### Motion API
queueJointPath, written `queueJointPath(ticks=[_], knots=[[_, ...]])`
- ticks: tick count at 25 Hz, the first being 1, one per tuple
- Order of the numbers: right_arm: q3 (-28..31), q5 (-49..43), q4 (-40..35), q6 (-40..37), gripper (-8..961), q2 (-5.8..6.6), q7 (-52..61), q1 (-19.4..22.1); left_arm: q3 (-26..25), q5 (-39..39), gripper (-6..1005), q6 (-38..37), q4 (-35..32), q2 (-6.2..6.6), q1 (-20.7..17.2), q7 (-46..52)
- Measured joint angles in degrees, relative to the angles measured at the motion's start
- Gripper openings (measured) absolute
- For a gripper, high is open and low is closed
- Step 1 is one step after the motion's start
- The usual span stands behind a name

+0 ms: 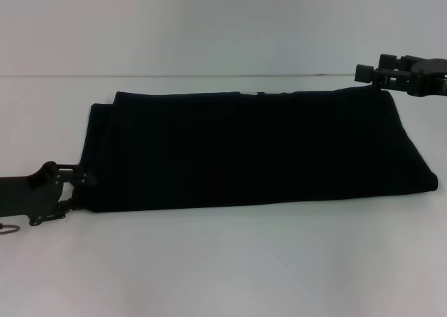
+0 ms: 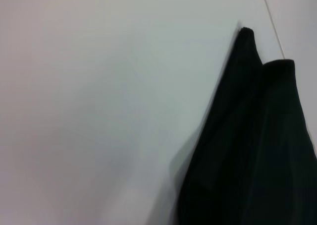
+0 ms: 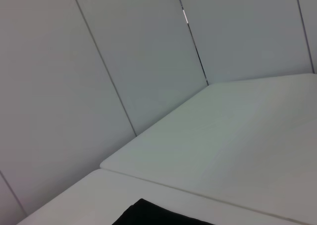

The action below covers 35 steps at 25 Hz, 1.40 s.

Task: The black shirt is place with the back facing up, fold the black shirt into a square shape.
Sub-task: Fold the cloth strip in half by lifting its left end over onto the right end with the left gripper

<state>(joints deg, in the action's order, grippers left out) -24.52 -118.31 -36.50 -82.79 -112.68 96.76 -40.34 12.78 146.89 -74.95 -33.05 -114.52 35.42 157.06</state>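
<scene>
One black shirt (image 1: 251,149), one white table (image 1: 223,261), and two claws: left claw (image 1: 82,181), right claw (image 1: 374,75).

Left gripper (image 1: 82,179): matte black, flat angular linkage plates showing.
Left arm fitting: a thin dark ring hanging beneath, possibly a cable loop.
Right gripper (image 1: 369,75): matte black, blocky stepped housing showing.

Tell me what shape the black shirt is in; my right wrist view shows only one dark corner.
Observer: The black shirt lies as a long folded band across the table, not yet square.
Operator: Where are the arms?
Observer: The left gripper is at its near left corner, the right gripper at its far right corner.
Operator: Layers even?
Observer: No; the left wrist view shows two staggered corners.
</scene>
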Motion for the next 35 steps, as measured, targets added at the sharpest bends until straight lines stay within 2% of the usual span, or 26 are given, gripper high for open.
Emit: queueJointPath(ticks=[11, 15, 21, 25, 30, 35], knots=[[0.06, 0.81, -0.07, 0.3, 936, 0.0, -0.32, 0.22, 1.7, 0.0, 411, 0.4, 0.09, -0.23, -0.07, -0.93], [0.02, 0.82, -0.07, 0.39, 936, 0.0, -0.72, 0.24, 1.72, 0.0, 175, 0.49, 0.09, -0.26, -0.15, -0.96], [0.0, 0.81, 0.07, 0.52, 936, 0.0, -0.72, 0.26, 1.72, 0.05, 49, 0.67, 0.09, -0.27, -0.32, -2.79], [-0.01, 1.46, 0.48, 1.07, 935, -0.14, -0.72, 0.34, 1.25, -0.6, 48, 0.55, 0.04, -0.42, -0.71, -7.68], [0.05, 4.31, 0.68, 2.11, 935, -0.92, -0.71, 0.73, 0.76, -3.14, 48, 0.05, -0.47, -0.56, -1.84, -17.85], [0.01, 6.06, 0.79, 2.32, 930, -1.86, -0.35, 0.87, -0.31, -3.08, 47, -0.08, -1.19, -0.55, -2.86, -23.59]])
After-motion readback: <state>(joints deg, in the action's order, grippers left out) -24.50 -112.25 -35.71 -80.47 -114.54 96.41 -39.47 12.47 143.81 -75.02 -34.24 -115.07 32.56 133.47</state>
